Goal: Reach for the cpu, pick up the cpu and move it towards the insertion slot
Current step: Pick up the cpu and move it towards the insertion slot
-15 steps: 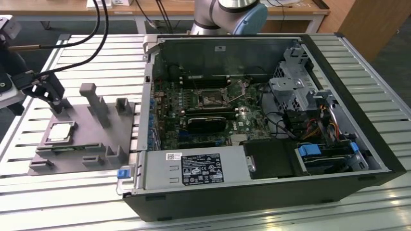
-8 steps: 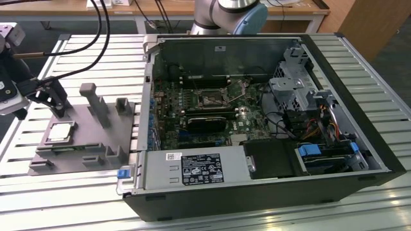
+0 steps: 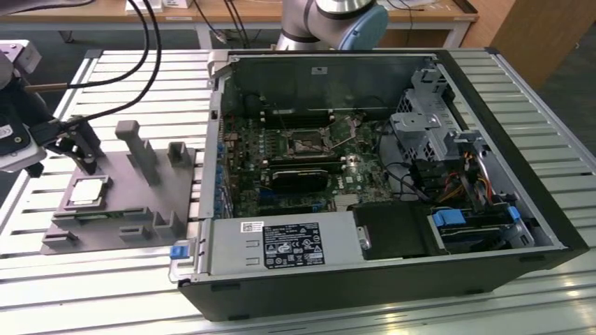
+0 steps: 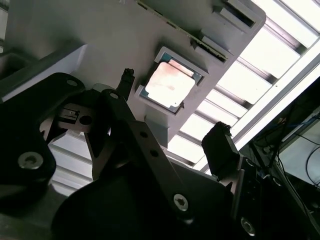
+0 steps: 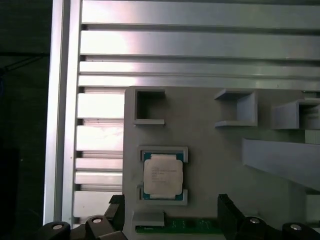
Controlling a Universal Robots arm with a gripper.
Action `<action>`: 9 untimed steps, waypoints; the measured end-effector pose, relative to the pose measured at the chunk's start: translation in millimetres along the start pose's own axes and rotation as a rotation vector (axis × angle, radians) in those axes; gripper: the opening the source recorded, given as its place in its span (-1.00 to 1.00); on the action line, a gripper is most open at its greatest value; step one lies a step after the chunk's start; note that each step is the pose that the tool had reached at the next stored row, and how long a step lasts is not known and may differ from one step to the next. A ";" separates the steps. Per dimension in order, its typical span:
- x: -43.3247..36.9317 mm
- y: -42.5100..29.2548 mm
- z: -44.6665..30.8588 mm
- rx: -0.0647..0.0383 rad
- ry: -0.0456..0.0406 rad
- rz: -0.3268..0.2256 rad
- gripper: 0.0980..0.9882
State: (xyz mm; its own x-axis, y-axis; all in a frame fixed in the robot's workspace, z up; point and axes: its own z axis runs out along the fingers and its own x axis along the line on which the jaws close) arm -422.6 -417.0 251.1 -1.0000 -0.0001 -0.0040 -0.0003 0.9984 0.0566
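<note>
The cpu [image 3: 86,192] lies flat in a shallow recess of the grey tray [image 3: 139,209], silvery top up, at the exterior view's left. My gripper [image 3: 79,157] hangs just above and behind it, open with nothing between the fingers. In both wrist views the cpu [image 4: 169,85] [image 5: 162,175] sits ahead of the two dark fingers [image 4: 219,145] [image 5: 226,212], which stand spread wider than the chip. The insertion slot [image 3: 306,144] is a small metal-framed square on the motherboard inside the open computer case, well off to the exterior view's right of the gripper.
The grey tray carries upright pegs [image 3: 139,150] and a green memory stick [image 5: 175,226] along its edge. The computer case wall [image 3: 216,139] rises between tray and motherboard. A slatted aluminium table [image 3: 112,279] lies under everything. Black cables [image 3: 139,49] hang near the arm.
</note>
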 end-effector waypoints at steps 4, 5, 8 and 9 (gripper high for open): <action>0.0 -0.3 5.8 0.000 -0.0001 0.000 0.63; 0.0 -0.4 7.2 0.000 -0.0001 0.000 0.63; 0.0 -0.6 11.1 0.000 -0.0001 0.000 0.63; 0.0 -0.7 12.3 0.000 0.0000 0.000 0.63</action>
State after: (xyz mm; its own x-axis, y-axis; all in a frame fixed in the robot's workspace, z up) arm -422.6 -417.0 238.8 -1.0000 -0.0002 -0.0040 -0.0004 0.9984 0.0566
